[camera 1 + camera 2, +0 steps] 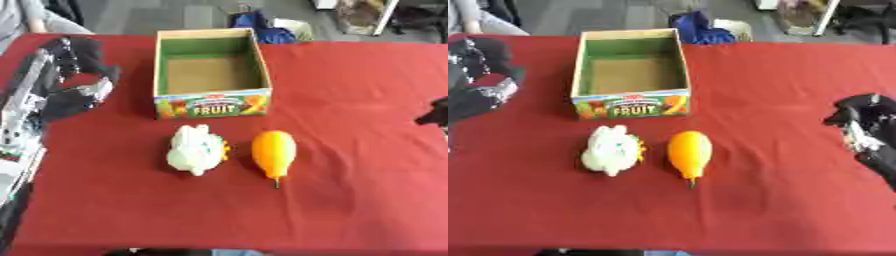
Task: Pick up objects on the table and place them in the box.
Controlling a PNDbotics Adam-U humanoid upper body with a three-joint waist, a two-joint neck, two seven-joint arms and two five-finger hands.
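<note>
— At nine o'clock on the bench (350, 100), what is the left robot hand (74, 75) doing?

— It hangs above the red cloth beside the box (210, 75), its forearm coming up from the lower left. The fingers look bent, but they blur together, so I cannot tell whether they are open or closed. It holds nothing I can make out.

— And the right robot hand (868, 127)?

— At three o'clock, near the edge, well apart from everything. Its fingers are too dark to read.

— Where are the objects?

— The box sits at twelve o'clock, upright and open-topped. Toward six o'clock from it lie a white toy (197, 149) and, just beside it, an orange fruit (274, 151), stem pointing to six o'clock. Neither hand touches them.
</note>
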